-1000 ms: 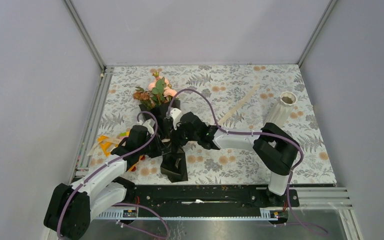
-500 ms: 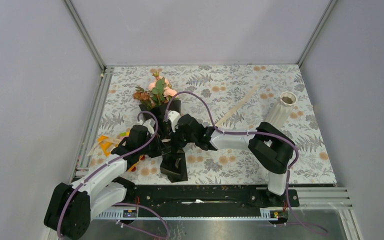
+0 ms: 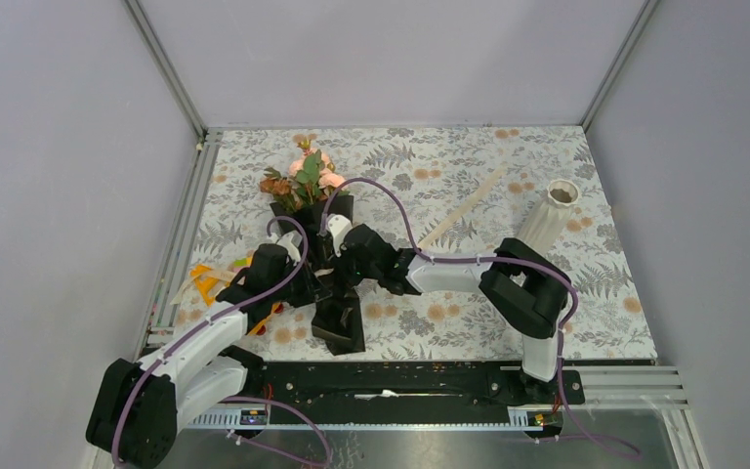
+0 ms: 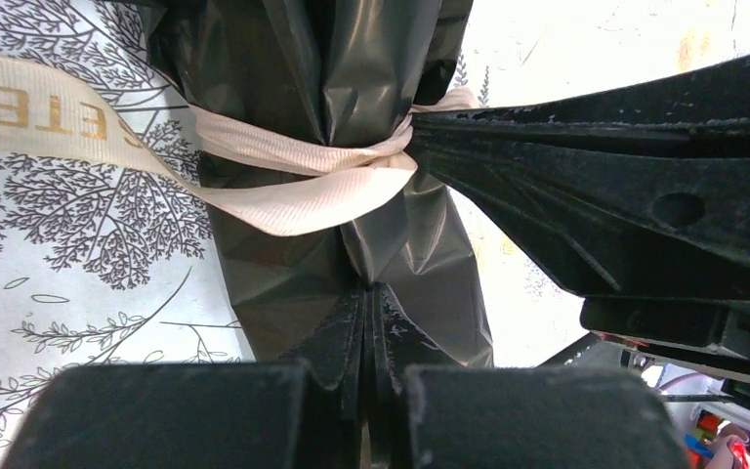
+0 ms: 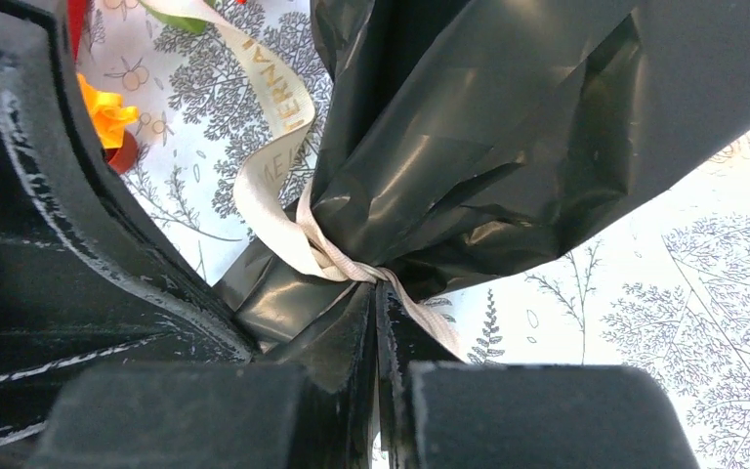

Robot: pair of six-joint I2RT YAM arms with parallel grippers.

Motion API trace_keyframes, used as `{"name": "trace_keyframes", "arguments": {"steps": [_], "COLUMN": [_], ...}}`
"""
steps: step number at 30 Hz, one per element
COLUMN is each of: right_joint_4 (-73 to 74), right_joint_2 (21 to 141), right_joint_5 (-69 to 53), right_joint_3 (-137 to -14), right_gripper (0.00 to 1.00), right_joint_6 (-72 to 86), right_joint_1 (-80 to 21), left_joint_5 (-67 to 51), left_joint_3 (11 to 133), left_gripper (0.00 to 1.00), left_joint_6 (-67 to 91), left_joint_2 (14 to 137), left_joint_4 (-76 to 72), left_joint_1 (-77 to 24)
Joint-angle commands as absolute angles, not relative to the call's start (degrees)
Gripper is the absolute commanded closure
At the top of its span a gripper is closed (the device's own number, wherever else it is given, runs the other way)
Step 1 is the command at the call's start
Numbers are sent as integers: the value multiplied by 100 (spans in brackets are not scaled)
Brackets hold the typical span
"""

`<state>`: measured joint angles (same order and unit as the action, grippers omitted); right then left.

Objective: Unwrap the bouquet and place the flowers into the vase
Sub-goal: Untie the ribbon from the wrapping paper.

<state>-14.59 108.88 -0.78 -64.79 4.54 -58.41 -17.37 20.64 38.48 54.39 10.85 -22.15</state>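
Note:
The bouquet (image 3: pixel 340 322) lies on the table, a black paper cone with its tail toward the arms. The flowers (image 3: pixel 305 176), peach-pink roses with brownish blooms and leaves, show at its far mouth. A cream ribbon (image 4: pixel 303 186) is tied round the cone's waist. My left gripper (image 4: pixel 369 289) is shut on a fold of the black paper just below the ribbon. My right gripper (image 5: pixel 378 283) is shut on the ribbon (image 5: pixel 283 205) at its knot, and its fingers (image 4: pixel 596 186) show from the right in the left wrist view. The white ribbed vase (image 3: pixel 550 217) stands upright at the far right, apart from both grippers.
A colourful toy-block car (image 3: pixel 210 283) sits left of the left arm, its orange part (image 5: pixel 107 112) showing in the right wrist view. A pale flat stick (image 3: pixel 469 207) lies diagonally between bouquet and vase. A metal rail (image 3: pixel 184 234) runs along the table's left edge.
The right gripper has closed onto the ribbon at the knot, and the right arm has shifted slightly left. The left gripper keeps its hold on the paper.

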Motion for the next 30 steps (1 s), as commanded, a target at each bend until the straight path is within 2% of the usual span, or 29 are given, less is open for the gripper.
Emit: {"name": "trace_keyframes", "arguments": {"steps": [1,11,18,23,30], "right_joint_4": [-1934,-2374,-2248,-2367,-2013], "right_joint_2": [10595,10163,10010,10082,10076], "right_joint_5": [805,1417,-379,-736,-1277], "right_joint_3": [-6269,-5664,-5692,-5657,-5977], "right_gripper": [100,100,99,75,67], "right_joint_6": [529,1057,972,1105,1103], "right_joint_1": [-5837,-5836,-5836,-5836,-5714], "left_joint_5": [-1471,-1178,-1240,-1401,-1558], "left_joint_3": [2119,2004,2106,2384,2784], "left_gripper": [100,100,100,100,100], "left_joint_6": [3853,4034,3845,3703,3519], "left_joint_2": [5285,4900,4864,4891,4800], "left_joint_4": [1261,1427,1645,1923,2458], "left_joint_1": [-2215,-2214,-2207,-2206,-2164]}}
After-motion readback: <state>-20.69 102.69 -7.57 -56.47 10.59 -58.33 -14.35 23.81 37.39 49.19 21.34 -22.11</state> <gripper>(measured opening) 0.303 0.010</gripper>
